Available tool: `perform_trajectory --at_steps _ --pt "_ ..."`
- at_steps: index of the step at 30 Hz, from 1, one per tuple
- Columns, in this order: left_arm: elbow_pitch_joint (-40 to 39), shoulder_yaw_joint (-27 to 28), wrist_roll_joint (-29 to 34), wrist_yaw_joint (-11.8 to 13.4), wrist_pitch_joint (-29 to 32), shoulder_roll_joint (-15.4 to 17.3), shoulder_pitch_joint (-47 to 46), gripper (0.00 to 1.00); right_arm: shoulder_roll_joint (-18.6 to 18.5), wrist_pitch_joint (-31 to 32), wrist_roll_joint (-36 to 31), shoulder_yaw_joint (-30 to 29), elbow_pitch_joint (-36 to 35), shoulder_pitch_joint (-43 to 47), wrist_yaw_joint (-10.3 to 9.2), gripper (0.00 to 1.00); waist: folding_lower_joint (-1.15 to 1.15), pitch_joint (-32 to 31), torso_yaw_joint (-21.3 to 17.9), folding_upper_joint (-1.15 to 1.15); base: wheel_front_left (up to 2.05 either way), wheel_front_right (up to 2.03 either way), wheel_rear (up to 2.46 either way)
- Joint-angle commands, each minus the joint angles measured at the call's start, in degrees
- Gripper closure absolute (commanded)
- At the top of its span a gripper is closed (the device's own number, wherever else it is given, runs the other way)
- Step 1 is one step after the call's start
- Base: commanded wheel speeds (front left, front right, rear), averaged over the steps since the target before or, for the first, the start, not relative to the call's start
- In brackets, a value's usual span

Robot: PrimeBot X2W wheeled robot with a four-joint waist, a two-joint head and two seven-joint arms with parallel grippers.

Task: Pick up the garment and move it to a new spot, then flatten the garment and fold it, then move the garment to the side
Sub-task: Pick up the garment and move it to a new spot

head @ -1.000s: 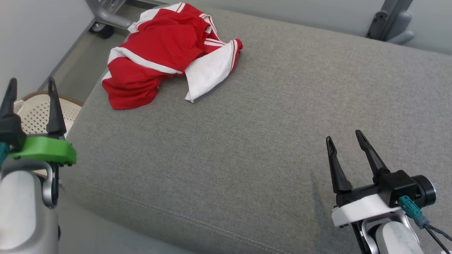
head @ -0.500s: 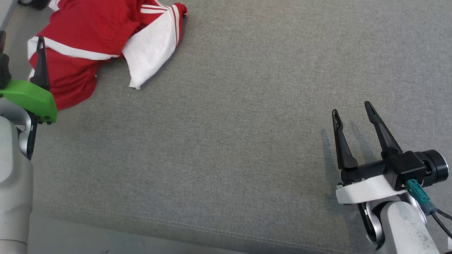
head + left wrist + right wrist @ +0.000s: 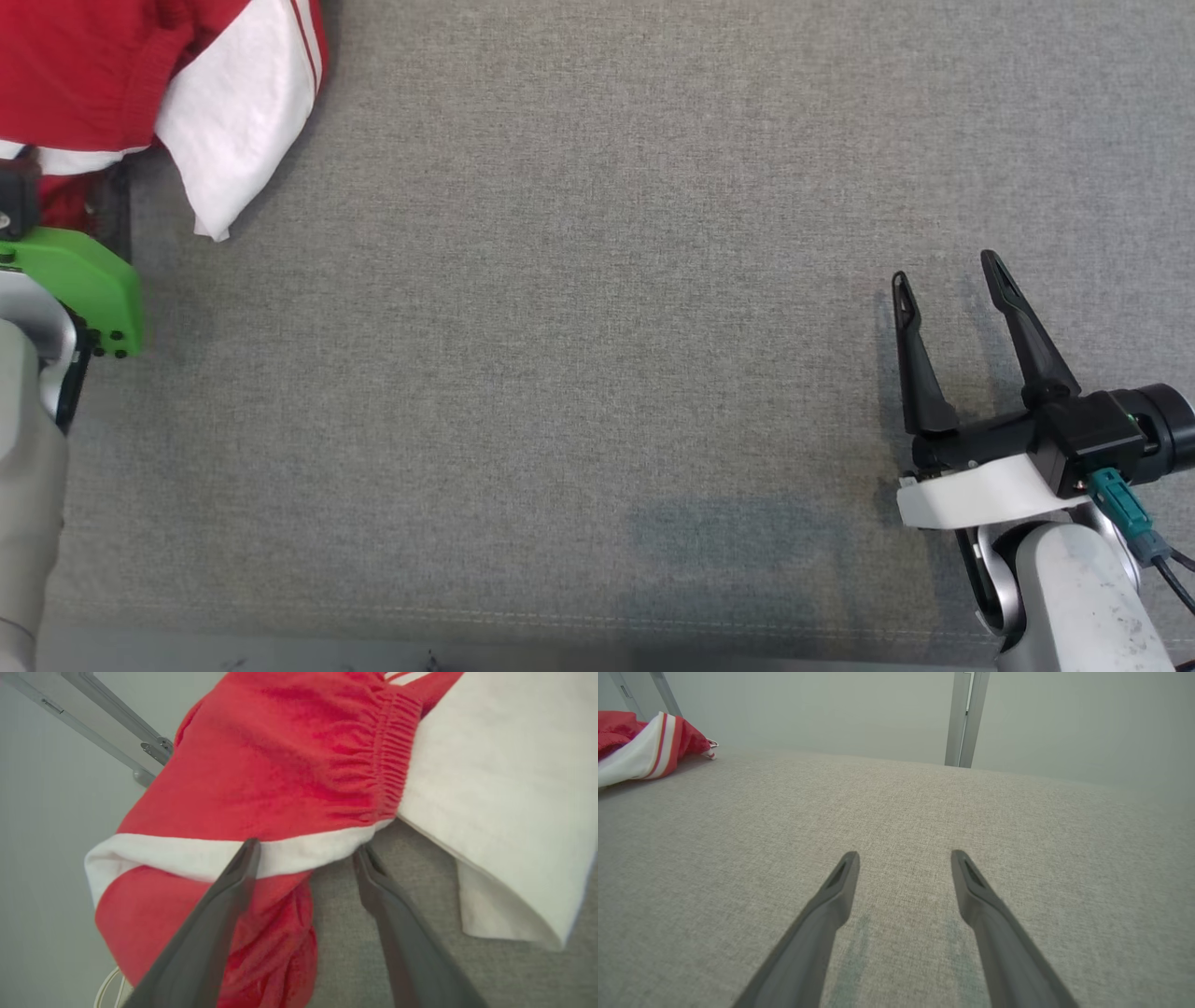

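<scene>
Right gripper (image 3: 904, 854), fingers (image 3: 831, 905) apart, above grey cushion (image 3: 1017, 835); red-and-white garment (image 3: 635, 756) far left.

Green plastic backs the left claw (image 3: 307, 847), white the right claw (image 3: 945, 268).

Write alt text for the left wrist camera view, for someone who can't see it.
The left gripper, jaws open, points its two dark fingers at the white band of a crumpled red and white garment lying on a grey fabric cushion. A grey metal frame and pale wall sit behind, upper left.
</scene>
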Motion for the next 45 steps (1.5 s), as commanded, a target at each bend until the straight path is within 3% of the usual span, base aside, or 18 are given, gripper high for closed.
perform_trajectory --at_steps 1,5,7,8,10,24,37,45 --pt "0.8 -0.1 0.0 -0.1 -0.4 1.1 -1.3 0.00 -0.2 -0.2 -0.3 -0.1 -0.3 -0.8 -0.02 0.00 -0.01 1.0 -0.7 0.57 0.00 0.00 0.00" --pt "3.6 -0.1 -0.1 1.0 -1.0 1.4 -2.8 0.00 -0.2 -0.2 -0.6 -0.2 -0.5 -0.9 -0.02 0.00 -0.01 1.5 -0.8 0.57 0.00 0.00 0.00" --pt "4.9 -0.1 -0.2 1.5 -1.5 1.0 -3.3 0.35 -0.2 -0.2 -0.7 -0.3 -0.4 -0.8 -0.02 0.00 -0.01 1.5 -0.8 0.57 0.00 0.00 0.00" --pt "5.5 -0.2 -0.1 1.6 -1.6 0.9 -3.5 0.65 -0.2 -0.2 -0.7 -0.3 -0.4 -0.8 -0.02 0.00 -0.01 1.5 -0.7 0.57 0.00 0.00 0.00" --pt "6.5 -0.4 -0.2 1.9 -2.0 0.6 -3.9 1.00 -0.2 -0.2 -0.8 -0.3 -0.3 -1.0 -0.02 0.00 -0.01 1.5 -0.7 0.57 0.00 0.00 0.00" --pt "6.3 0.7 -2.4 1.5 -5.1 1.4 -5.6 1.00 -0.2 -0.2 0.4 0.3 0.9 -1.0 -0.02 0.00 -0.01 -2.2 0.2 0.57 0.00 0.00 0.00" --pt "-3.4 -1.9 0.9 1.3 -5.5 5.0 -8.1 1.00 -0.2 -0.2 6.0 1.9 4.4 0.8 -0.02 0.00 -0.01 -14.5 -1.6 0.57 0.00 0.00 0.00" --pt "-9.4 -5.4 1.4 0.8 -3.1 1.8 -10.0 1.00 -0.2 -0.2 8.9 0.8 5.5 3.1 -0.02 0.00 -0.01 -21.0 -5.3 0.57 0.00 0.00 0.00"
